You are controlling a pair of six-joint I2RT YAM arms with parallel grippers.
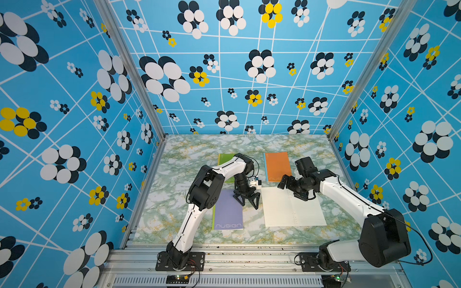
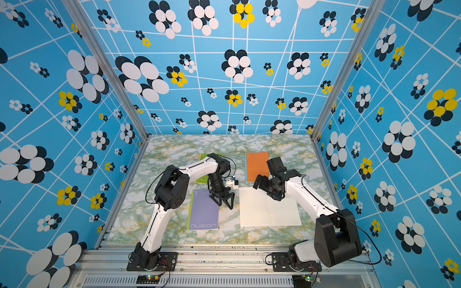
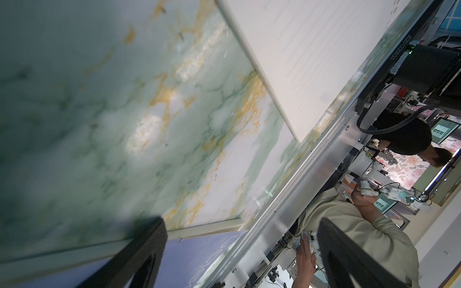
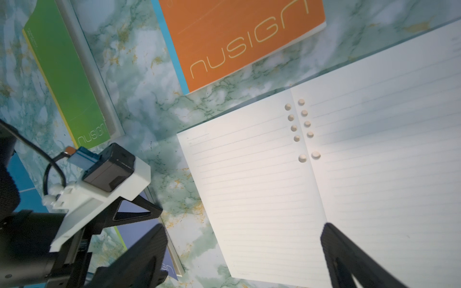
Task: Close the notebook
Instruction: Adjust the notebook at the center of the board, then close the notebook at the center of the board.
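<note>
The open notebook (image 1: 292, 209) lies flat on the near right part of the marbled desk (image 1: 189, 149), with its lined pages facing up and punched holes along the middle fold. Both halves rest on the desk, and nothing touches them.

The left fingers (image 3: 147, 244) stand wide apart and empty. They point down over the strip of desk between the open notebook and the purple notebook (image 1: 228, 212) to its left, by the middle of that cover's right edge. The right fingers (image 4: 334, 246) are also spread wide and hold nothing. They hang above the far part of the open pages, clear of the paper.

An orange notebook (image 1: 277, 165) lies closed just beyond the open one's far edge, with a gap between them. A green notebook (image 1: 223, 159) sits far left, partly hidden by the left arm.
</note>
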